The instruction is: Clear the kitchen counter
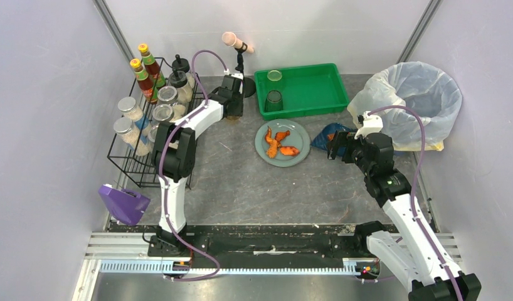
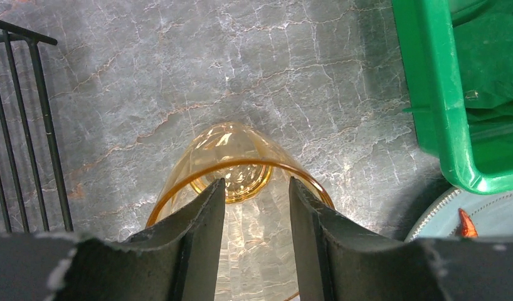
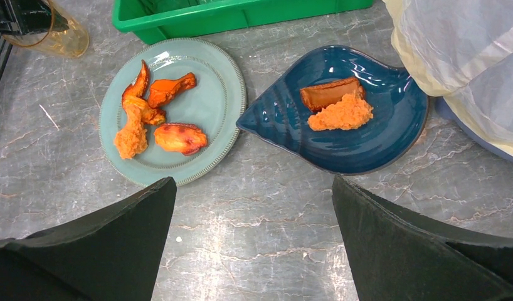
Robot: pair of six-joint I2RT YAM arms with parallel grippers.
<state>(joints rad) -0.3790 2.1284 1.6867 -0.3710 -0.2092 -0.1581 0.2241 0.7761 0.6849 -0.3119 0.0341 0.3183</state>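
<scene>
Amber glass (image 2: pixel 232 141) pickup judged in hand: left gripper (image 2: pixel 257 183) seen narrowly parted just inside its rim, closure needed; right gripper (image 3: pixel 254 182) spread wide.

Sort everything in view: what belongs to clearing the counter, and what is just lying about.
Job, likely:
amber translucent plastic cup
round pale-green plate of orange scraps
dark blue shell-shaped dish
green plastic tray
white-bagged bin
grey stone-look kitchen counter

Lying about:
black wire rack of jars and bottles
purple plastic container
</scene>
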